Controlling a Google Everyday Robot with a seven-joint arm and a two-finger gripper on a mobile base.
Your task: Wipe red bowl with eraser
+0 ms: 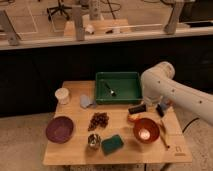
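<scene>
Black eraser (136, 108) in gripper (161, 109) — held; red bowl (140, 129) just in front

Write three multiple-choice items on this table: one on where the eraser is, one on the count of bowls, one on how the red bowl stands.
1. Where is the eraser?
A. inside the red bowl
B. in the gripper, just behind the red bowl
C. at the table's front left corner

2. How many bowls are on the table?
A. one
B. two
C. three

3. How does the red bowl stand?
A. upside down
B. on its side
C. upright, open side up

Answers:
1 B: the black bar hangs in the gripper, above the table.
2 B: only the red bowl and the purple bowl show.
3 C: its glossy inside faces up.
</scene>
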